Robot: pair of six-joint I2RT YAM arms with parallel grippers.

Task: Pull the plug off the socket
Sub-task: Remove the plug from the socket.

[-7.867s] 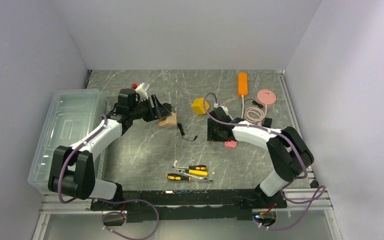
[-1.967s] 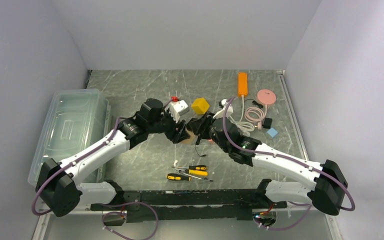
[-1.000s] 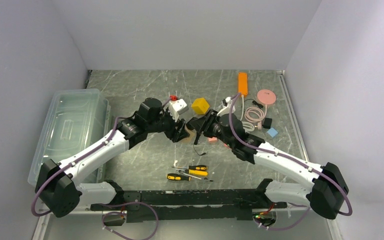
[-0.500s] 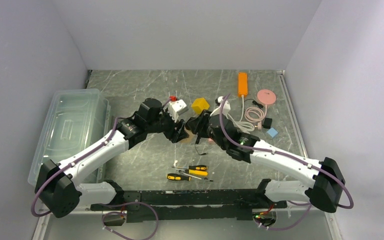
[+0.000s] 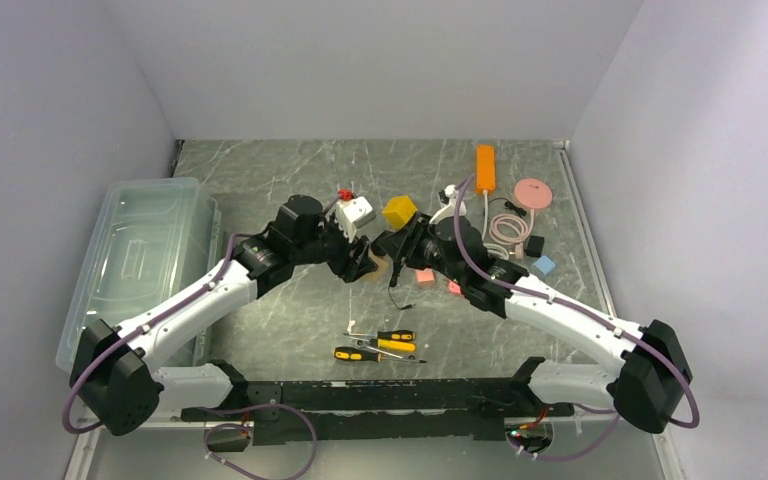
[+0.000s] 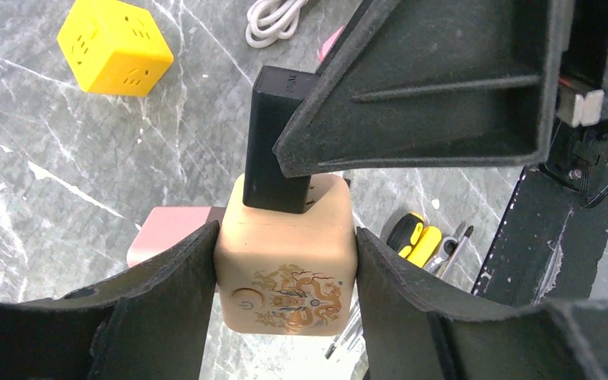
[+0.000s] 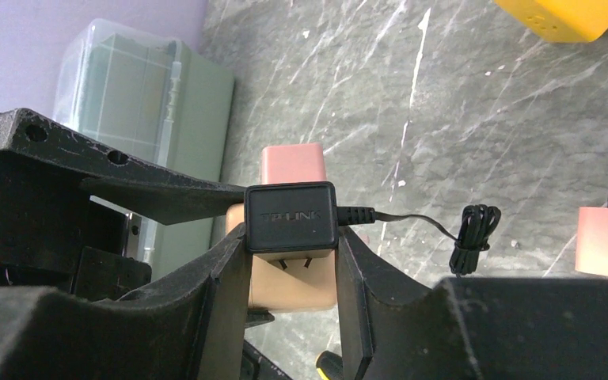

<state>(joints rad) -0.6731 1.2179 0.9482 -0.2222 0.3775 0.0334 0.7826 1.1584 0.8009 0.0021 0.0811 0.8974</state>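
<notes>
A tan cube socket [image 6: 285, 261] with a dragon print is held off the table, and my left gripper [image 6: 285, 245] is shut on its two sides. A black plug [image 7: 291, 216] with a thin cord stands in the socket's top face. My right gripper [image 7: 291, 237] is shut on the plug's body. In the right wrist view two metal prongs [image 7: 297, 261] show in a small gap between plug and socket [image 7: 293, 285]. In the top view the two grippers meet at mid-table, left gripper [image 5: 358, 262] and right gripper [image 5: 392, 250] nose to nose. The cord's bundled end [image 7: 475, 226] hangs free.
A yellow cube [image 5: 400, 211] sits just behind the grippers. Pink blocks [image 5: 425, 277] lie below the right wrist. Screwdrivers [image 5: 380, 345] lie nearer the bases. A clear bin [image 5: 140, 270] fills the left side. An orange power strip [image 5: 485, 167], pink disc [image 5: 533, 193] and coiled white cable [image 5: 508, 228] lie at back right.
The right arm's wrist has risen well up and moved toward the left gripper, uncovering the pink blocks under it. The right gripper has closed on the plug, the left grip has held, and the left arm has moved toward mid-table and risen a little.
</notes>
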